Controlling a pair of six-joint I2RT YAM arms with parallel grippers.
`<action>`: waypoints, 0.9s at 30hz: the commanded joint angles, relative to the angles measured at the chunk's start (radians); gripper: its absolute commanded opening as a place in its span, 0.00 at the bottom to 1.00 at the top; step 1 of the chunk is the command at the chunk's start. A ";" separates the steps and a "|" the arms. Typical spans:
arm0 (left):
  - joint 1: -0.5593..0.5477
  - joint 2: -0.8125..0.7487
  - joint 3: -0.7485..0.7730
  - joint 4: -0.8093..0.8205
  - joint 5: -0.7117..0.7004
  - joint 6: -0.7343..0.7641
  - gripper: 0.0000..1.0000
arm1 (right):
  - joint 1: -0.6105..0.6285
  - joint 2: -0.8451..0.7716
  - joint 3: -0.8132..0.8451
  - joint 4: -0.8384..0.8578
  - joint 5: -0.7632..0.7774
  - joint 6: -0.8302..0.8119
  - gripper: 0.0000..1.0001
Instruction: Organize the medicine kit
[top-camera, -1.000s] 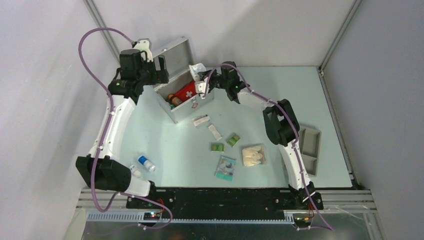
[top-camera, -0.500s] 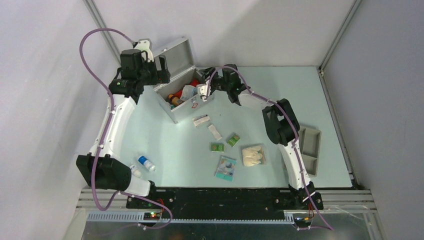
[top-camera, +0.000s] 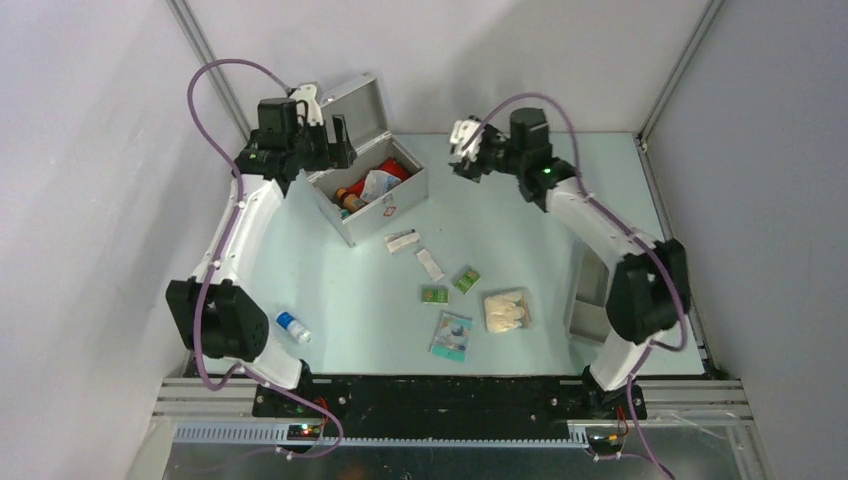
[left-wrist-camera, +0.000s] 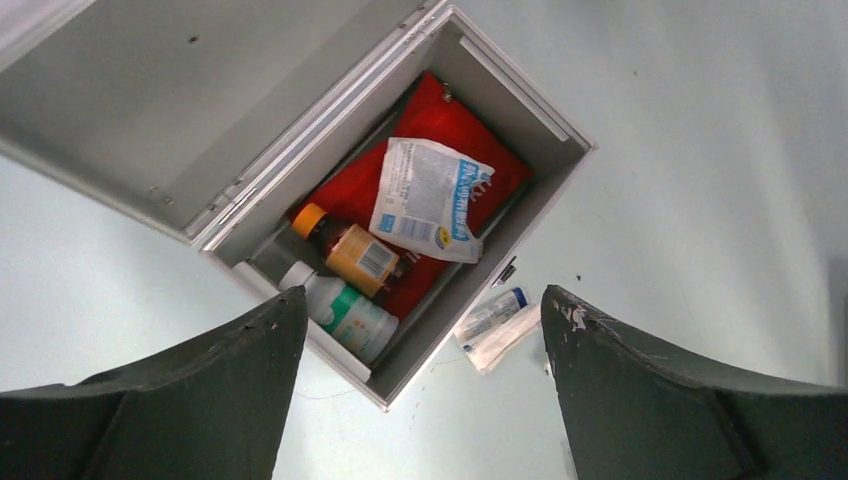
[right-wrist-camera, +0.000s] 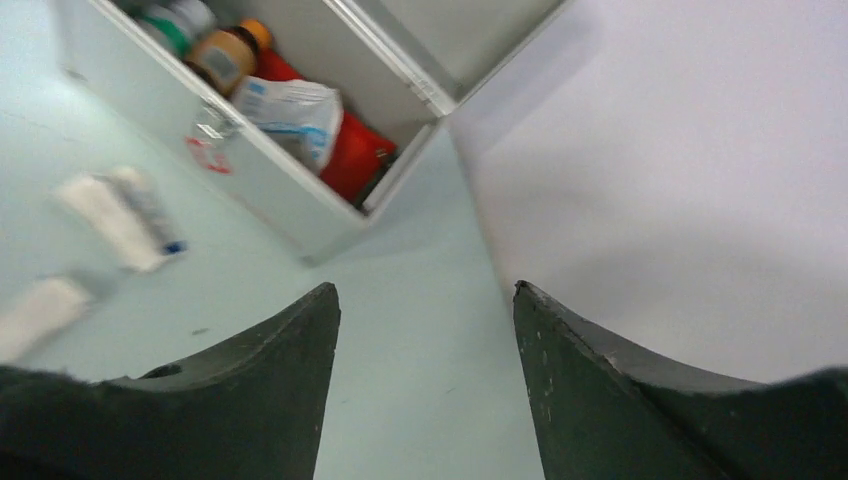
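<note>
Both wide and empty, the left tool hangs over the open medicine kit, the right tool nearby, probably to fetch more.

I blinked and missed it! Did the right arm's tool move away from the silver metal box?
Yes. The right tool was above the open silver aluminium case; now it hangs to the right of it in the top view.

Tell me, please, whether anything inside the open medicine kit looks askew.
Yes: a white sachet lies crooked and loose on top of the red pouch in the medicine kit, not tucked beside the amber bottle.
</note>
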 joint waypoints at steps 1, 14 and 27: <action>-0.013 0.018 0.067 0.034 0.087 -0.028 0.91 | -0.082 -0.112 0.000 -0.410 -0.108 0.405 0.66; -0.040 0.049 0.086 0.037 0.166 -0.079 0.88 | -0.207 0.001 -0.127 -1.089 0.031 0.385 0.72; -0.063 0.057 0.081 0.043 0.164 -0.080 0.85 | -0.231 -0.016 -0.378 -1.023 0.177 0.544 0.77</action>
